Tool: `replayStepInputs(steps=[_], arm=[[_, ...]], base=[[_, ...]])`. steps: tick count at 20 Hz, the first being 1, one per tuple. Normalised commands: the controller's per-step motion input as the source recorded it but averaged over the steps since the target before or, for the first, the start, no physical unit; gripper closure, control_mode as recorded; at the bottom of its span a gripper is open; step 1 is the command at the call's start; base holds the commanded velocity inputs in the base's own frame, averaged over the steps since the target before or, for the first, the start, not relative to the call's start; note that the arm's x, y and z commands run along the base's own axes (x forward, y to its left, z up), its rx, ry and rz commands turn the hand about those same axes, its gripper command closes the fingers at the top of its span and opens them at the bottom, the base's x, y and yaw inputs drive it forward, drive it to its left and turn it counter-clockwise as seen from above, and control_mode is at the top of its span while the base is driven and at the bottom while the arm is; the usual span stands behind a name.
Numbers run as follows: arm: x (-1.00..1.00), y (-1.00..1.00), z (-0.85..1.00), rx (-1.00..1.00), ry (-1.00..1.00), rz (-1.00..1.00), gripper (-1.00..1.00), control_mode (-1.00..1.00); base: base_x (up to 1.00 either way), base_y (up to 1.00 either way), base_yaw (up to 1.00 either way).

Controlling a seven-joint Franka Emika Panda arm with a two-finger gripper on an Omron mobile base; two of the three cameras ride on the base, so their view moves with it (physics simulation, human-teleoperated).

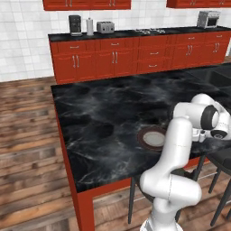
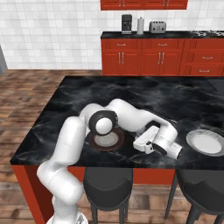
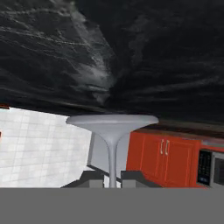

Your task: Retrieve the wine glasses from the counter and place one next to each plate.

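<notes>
Arm is folded low over the island (image 2: 65,100), hand laid sideways between the two plates: one plate (image 2: 105,141) just beside the elbow, the other plate (image 2: 205,142) further along the front edge. That posture fits setting a glass down beside a plate. Gripper (image 3: 112,177) is nearly closed, fingers (image 3: 131,176) pinching the thin stem of a wine glass (image 3: 112,124); its round foot faces the island's dark marble, close to it; contact cannot be told.
</notes>
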Motion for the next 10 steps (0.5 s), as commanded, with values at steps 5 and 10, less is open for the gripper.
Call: replayStepInputs(steps=[5, 10], arm=[[0.44, 0.0, -0.29, 0.0, 0.01, 0.0, 1.0, -1.0], [0.36, 0.0, -0.34, 0.0, 0.0, 0.0, 1.0, -1.0]], base=[[0.0, 0.0, 0.0], [0.0, 0.0, 0.0]])
